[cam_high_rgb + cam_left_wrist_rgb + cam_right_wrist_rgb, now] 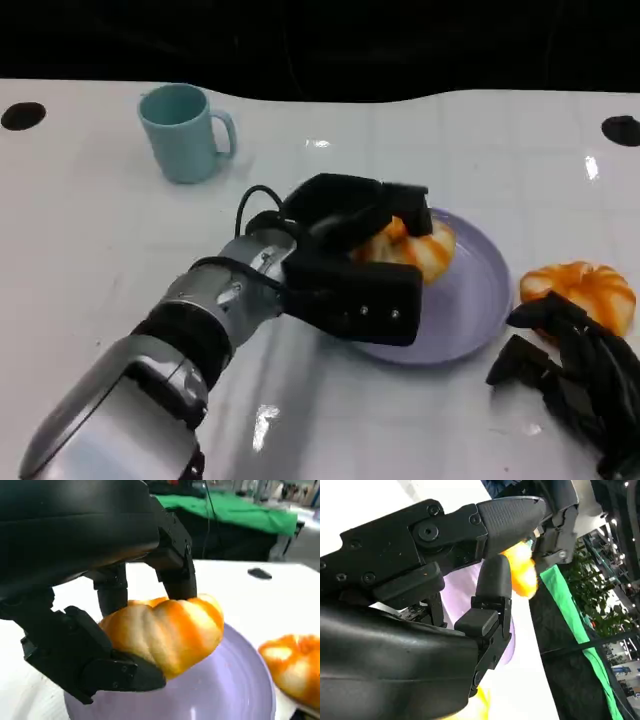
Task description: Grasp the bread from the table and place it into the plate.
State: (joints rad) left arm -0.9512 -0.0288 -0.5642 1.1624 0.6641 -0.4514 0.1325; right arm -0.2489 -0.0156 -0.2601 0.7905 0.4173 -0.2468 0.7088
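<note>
L hand (372,262), mid-frame in the head view, is clamped on the bread (412,247) w/ fingers over the top and thumb under, holding it over the left part of the lilac plate (478,300); the left wrist view shows the loaf's underside close to the plate floor, can't tell if touching, so I'd judge this the drop-off step w/ only the let-go left. R hand (567,375), lower right, hovers just above the table holding nothing, fingers loosely apart, its tips touching or just beside a 2nd bread (583,290) right of the plate, probably parked clear of the L arm's path. Teal mug (186,132) sits upper left, well apart.
</note>
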